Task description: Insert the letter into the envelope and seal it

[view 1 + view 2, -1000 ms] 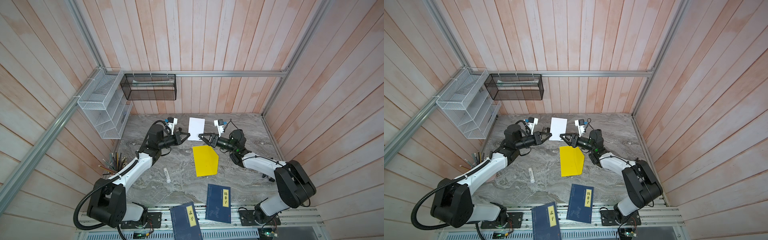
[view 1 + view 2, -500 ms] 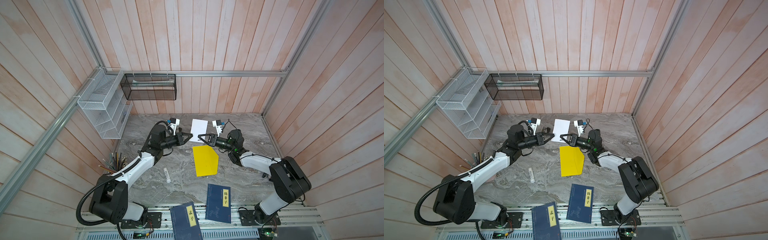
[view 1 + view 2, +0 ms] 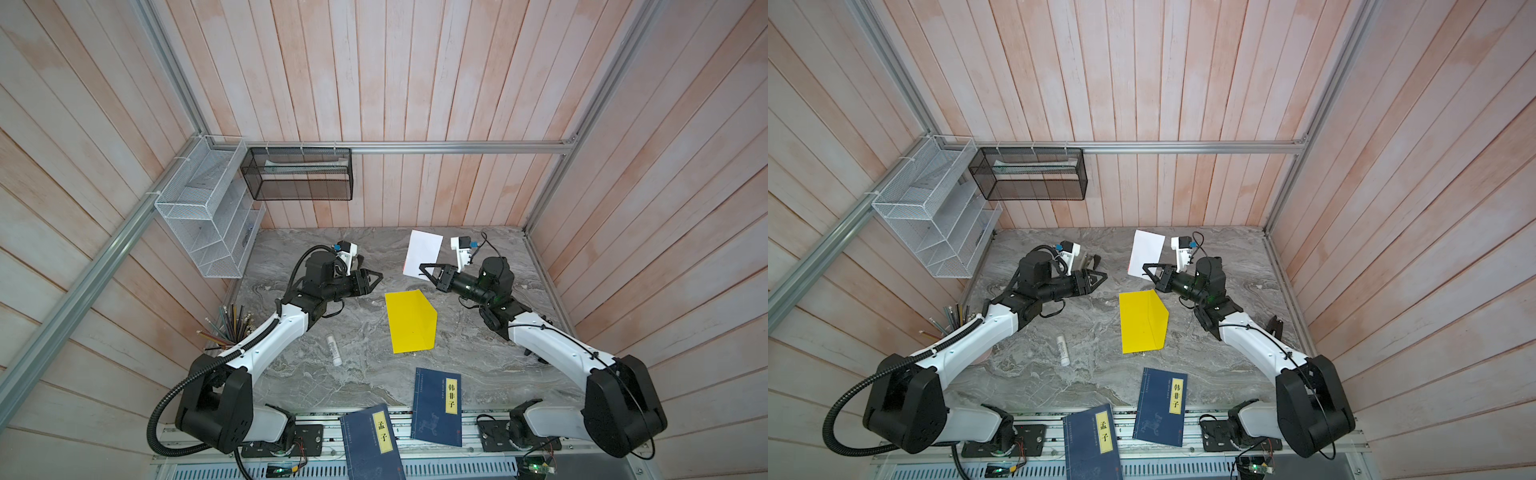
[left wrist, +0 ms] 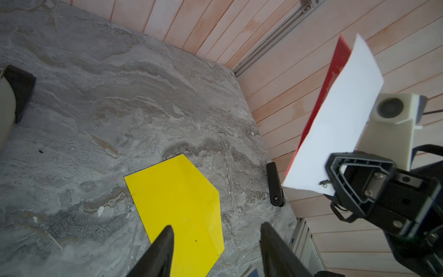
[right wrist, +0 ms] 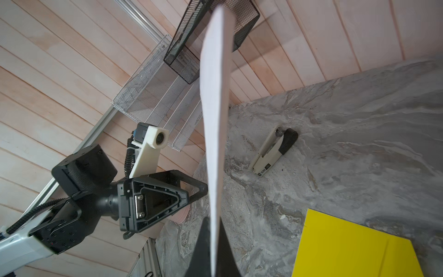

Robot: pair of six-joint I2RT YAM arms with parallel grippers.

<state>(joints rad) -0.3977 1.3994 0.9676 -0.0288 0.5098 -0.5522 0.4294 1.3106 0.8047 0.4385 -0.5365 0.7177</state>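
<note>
White letter (image 3: 423,253) — aloft in R jaws

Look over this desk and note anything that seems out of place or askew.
The front book hangs off the table edge over the metal rail, and the second book beside it sits crooked, partly overhanging too. Nothing looks spilled or torn.

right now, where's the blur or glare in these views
Both top views: even soft light, no glare, envelope crisp, wall planks fanned by the wide lens. Left wrist view: left pincer soft near the lens, table sharp. Right wrist view: letter edge-on, blurring toward the lens.
</note>
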